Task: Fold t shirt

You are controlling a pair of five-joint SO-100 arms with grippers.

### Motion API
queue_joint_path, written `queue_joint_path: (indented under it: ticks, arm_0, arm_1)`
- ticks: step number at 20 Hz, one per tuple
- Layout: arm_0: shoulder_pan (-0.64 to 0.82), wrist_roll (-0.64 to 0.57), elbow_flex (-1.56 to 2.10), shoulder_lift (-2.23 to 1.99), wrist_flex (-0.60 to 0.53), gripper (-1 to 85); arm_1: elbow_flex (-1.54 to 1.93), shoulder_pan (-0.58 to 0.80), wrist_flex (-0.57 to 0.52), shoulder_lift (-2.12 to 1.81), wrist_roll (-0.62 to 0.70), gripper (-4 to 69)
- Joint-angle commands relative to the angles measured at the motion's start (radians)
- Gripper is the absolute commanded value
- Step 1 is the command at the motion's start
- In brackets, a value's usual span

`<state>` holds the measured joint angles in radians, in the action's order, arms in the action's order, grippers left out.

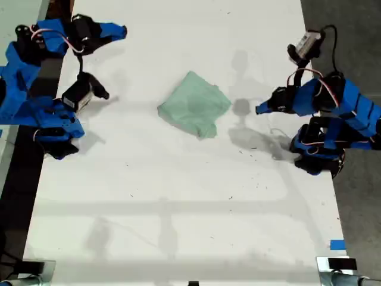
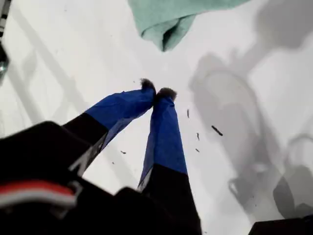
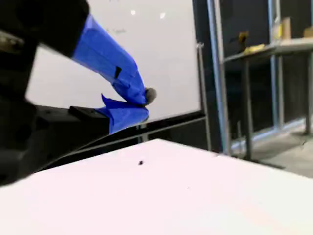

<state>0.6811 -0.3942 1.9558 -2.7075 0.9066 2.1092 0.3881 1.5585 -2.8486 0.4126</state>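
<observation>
1 t shirt (image 1: 194, 105) (bunched), 2 arms

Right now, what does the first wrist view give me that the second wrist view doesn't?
Only the first wrist view shows the t shirt, a bunched edge just beyond my first gripper, whose tips are closed with nothing held. Only the second wrist view shows my second gripper, closed too, aimed off the table toward shelving. Both show the white table.

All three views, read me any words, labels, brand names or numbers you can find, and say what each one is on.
No readable text in any view.
The t shirt is plain, with no print.
The table carries only dark specks and a blank blue tape piece.
My first gripper and my second gripper show no markings.
</observation>
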Motion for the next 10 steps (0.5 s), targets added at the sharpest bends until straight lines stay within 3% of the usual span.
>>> queue_joint_path:
  ticks: [1,3,4,5,6,7,8,10]
  arm_0:
    - [-0.023,0.13,0.828,-0.485,-0.314,-0.3]
    - [-0.034,0.137,1.258,-0.908,-0.443,-0.3]
    - [-0.037,0.143,1.333,-0.884,-0.509,-0.3]
    - [-0.052,0.15,1.344,-0.813,-0.5,-0.2]
    - [-0.054,0.153,1.344,-0.83,-0.42,-0.3]
    - [-0.04,0.166,1.344,-0.904,-0.275,-0.3]
    - [-0.012,0.215,1.344,-0.894,-0.16,0.2]
    - [0.034,0.465,1.344,-0.879,0.101,5.7]
  arm_1:
    - [0.37,-0.101,-0.109,-0.38,-0.032,1.6]
    - [0.594,-0.129,-0.048,-0.664,-0.067,1.8]
    - [0.64,-0.15,-0.002,-0.661,-0.123,1.8]
    - [0.687,-0.207,-0.049,-0.66,-0.13,5.6]
    - [0.742,-0.242,-0.1,-0.661,-0.04,12.9]
    - [0.811,-0.245,-0.184,-0.661,0.167,13.7]
    - [0.89,-0.259,-0.224,-0.661,0.179,13.5]
    - [0.994,-0.253,-0.218,-0.661,0.101,12.9]
